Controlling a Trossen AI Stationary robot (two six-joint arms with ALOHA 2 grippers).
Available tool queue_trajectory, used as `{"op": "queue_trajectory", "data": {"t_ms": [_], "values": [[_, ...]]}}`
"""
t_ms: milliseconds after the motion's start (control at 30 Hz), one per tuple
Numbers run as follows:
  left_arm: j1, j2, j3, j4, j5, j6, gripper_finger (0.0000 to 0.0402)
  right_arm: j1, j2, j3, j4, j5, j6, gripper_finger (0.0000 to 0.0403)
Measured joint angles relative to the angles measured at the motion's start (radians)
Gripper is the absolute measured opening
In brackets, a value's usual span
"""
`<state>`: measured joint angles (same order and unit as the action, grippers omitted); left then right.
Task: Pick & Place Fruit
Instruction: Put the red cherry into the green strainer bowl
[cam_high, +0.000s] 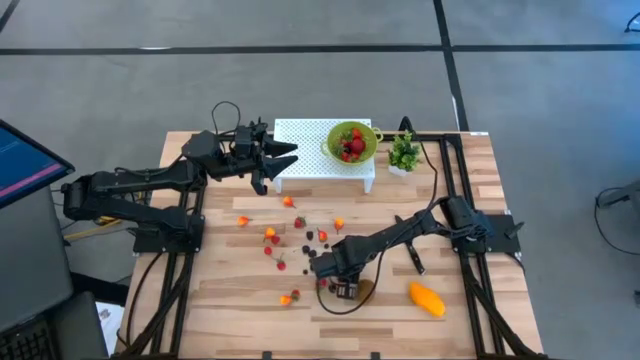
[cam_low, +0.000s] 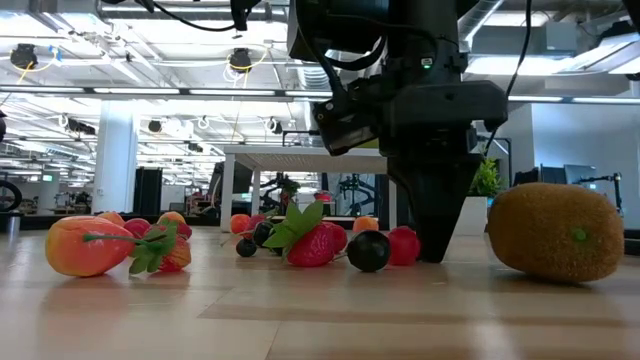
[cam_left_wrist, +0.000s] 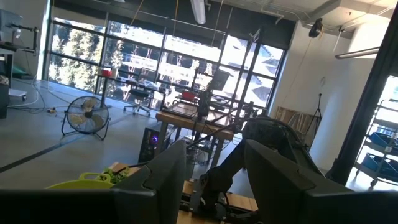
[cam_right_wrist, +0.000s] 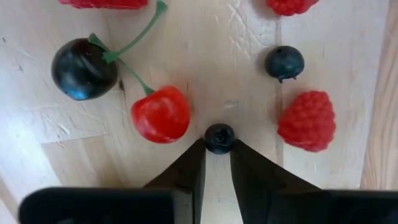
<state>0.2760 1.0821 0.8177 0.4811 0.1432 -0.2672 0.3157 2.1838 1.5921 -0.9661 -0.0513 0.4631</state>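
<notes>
Pinching: the right gripper (cam_right_wrist: 217, 155) stood tip-down on the surface (cam_right_wrist: 205, 37), its two fingers nearly together on a small dark berry (cam_right_wrist: 220, 137) caught at their very tips.
Grip quality: the berry sat at the fingertips, not deep between them, so the hold looked shallow; a slow, straight lift seemed wiser than a quick one, since a round berry could squirt out.
Close neighbours: a red cherry (cam_right_wrist: 160, 114) lay just beside the fingers on one side, joined by a green stem to a black cherry (cam_right_wrist: 84, 69); a raspberry (cam_right_wrist: 308, 121) lay near on the other side, and a blueberry (cam_right_wrist: 285, 63) a little beyond.
Risk: dragging sideways would likely knock the red cherry or catch its stem, so rising clear first looked the safer order.
Farther out: a kiwi (cam_high: 366, 289) lay just beside the gripper and a mango (cam_high: 427, 299) lay near the front edge; more small fruit (cam_high: 272, 237) was scattered across the middle of the surface.
Likely goal: a green bowl (cam_high: 352, 141) already holding red fruit sat on a white stand (cam_high: 300, 135) at the back, beside a potted plant (cam_high: 404, 154); the carry should pass high over the scatter.
Left gripper (cam_high: 283, 154): it hovered at the stand's edge, fingers parted and holding nothing.
</notes>
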Motion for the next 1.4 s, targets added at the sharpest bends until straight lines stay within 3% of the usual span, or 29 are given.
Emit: {"op": "queue_trajectory", "data": {"t_ms": [200, 533, 667, 900, 1400], "values": [[0.0, 0.0, 0.0, 0.0, 0.0, 0.0, 0.0159, 0.0, 0.001, 0.002, -0.006, -0.018, 0.017, 0.0095], [0.0, 0.0, 0.0, 0.0, 0.0, 0.0, 0.0159, 0.006, 0.0, 0.001, 0.012, -0.056, -0.08, 0.0222], [0.0, 0.0, 0.0, 0.0, 0.0, 0.0, 0.0159, 0.006, 0.0, 0.0, 0.021, -0.059, -0.103, 0.025], [0.0, 0.0, 0.0, 0.0, 0.0, 0.0, 0.0159, 0.006, 0.0, -0.002, 0.028, -0.035, -0.135, 0.0251], [0.0, 0.0, 0.0, 0.0, 0.0, 0.0, 0.0159, -0.001, 0.006, 0.027, 0.007, 0.03, -0.128, 0.0204]]}}
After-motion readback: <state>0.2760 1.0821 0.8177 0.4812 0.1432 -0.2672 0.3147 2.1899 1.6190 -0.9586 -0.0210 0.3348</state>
